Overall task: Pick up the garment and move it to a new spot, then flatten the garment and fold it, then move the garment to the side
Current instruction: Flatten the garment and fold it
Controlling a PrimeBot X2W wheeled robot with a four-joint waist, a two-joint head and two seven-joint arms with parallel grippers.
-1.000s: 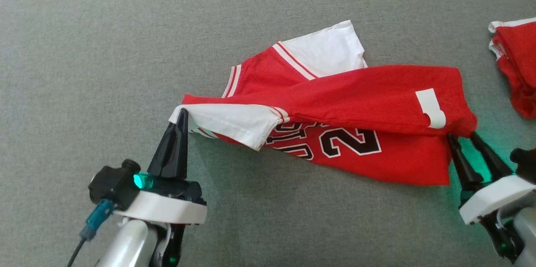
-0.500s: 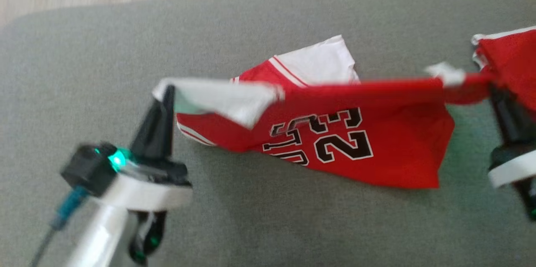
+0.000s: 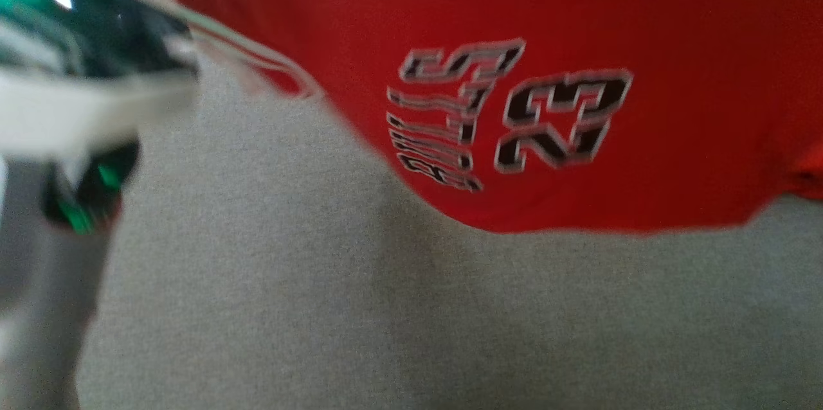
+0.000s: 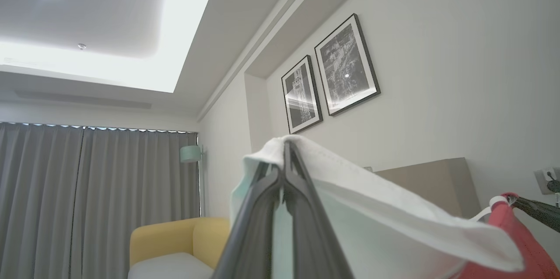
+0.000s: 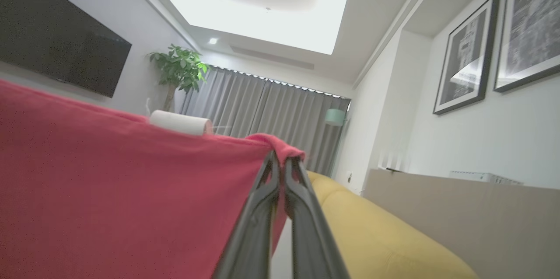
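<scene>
Two framed pictures (image 4: 348,64) hang on the wall. Grey curtains (image 4: 87,191) hang behind a yellow armchair (image 4: 175,237).

The left gripper (image 4: 285,150) points up toward the ceiling, its jaws pressed together on a white edge of the garment (image 4: 376,200). The right gripper (image 5: 282,158) points up too, jaws closed on a bunched red corner. From the left wrist camera, the right gripper's dark fingers show at the far right. In the head view the left wrist (image 3: 83,108) is a blur at the upper left.
</scene>
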